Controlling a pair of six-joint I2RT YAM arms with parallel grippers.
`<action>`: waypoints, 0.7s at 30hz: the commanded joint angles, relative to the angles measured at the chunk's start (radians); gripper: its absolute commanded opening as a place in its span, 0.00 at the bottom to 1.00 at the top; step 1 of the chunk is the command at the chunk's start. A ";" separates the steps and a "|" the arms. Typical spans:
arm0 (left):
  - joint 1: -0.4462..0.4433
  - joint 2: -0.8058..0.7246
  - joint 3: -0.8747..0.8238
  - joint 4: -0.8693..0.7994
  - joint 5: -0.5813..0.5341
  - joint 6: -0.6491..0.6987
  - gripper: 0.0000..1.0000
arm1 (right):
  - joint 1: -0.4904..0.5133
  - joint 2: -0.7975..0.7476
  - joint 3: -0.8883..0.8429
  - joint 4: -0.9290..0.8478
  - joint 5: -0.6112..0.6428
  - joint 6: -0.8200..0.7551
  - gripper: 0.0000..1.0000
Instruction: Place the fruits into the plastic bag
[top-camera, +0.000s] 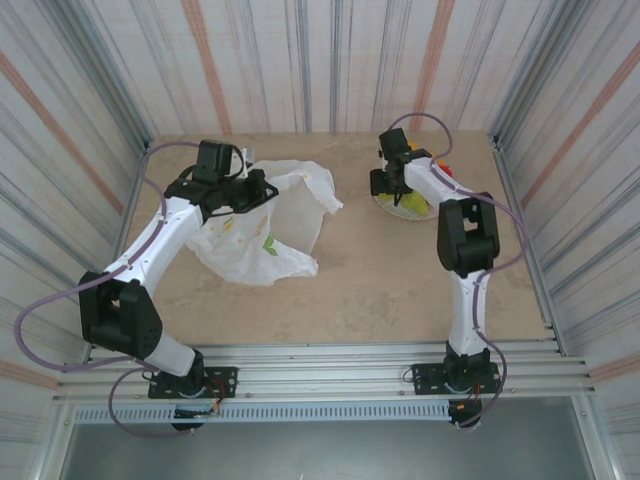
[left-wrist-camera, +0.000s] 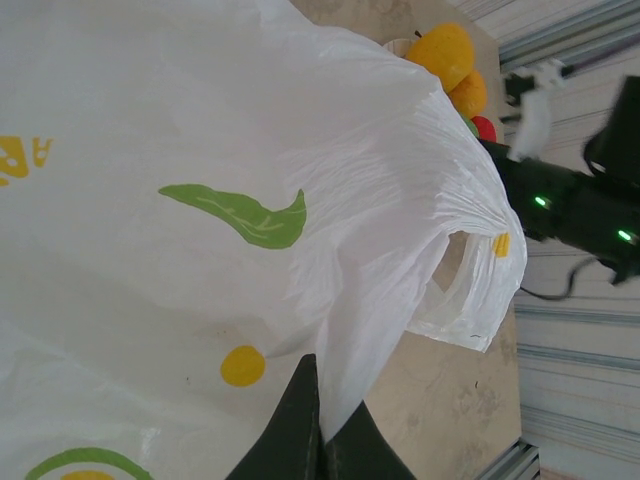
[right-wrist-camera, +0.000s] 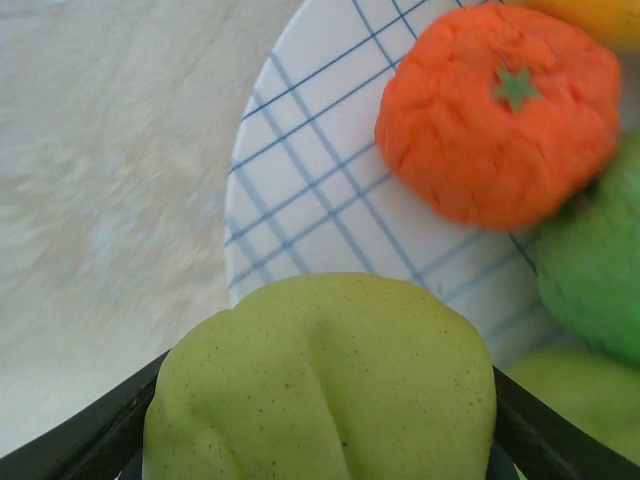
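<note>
Where the right fingers (right-wrist-camera: 75, 438) reach, a green pear (right-wrist-camera: 320, 385) lies between them.

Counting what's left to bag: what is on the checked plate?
An orange fruit, a green fruit beside it, yellow-orange fruits, a red fruit, a yellow-green fruit, and a speckled green fruit gripped by the right gripper over the checked plate rim. That fruit covers whatever lies beneath it.

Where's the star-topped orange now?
In the right wrist view the orange sits upper right on the checked plate, beside a green fruit, just beyond the yellow-green fruit between the right jaws.
</note>
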 joint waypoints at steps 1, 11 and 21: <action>0.011 -0.034 -0.018 0.017 0.017 -0.025 0.00 | 0.008 -0.263 -0.171 0.063 -0.123 0.032 0.62; 0.010 -0.050 -0.036 0.083 0.086 -0.129 0.00 | 0.223 -0.828 -0.896 0.427 -0.316 0.112 0.62; -0.045 -0.056 0.008 0.053 0.068 -0.141 0.00 | 0.388 -0.693 -1.036 0.923 -0.203 -0.014 0.61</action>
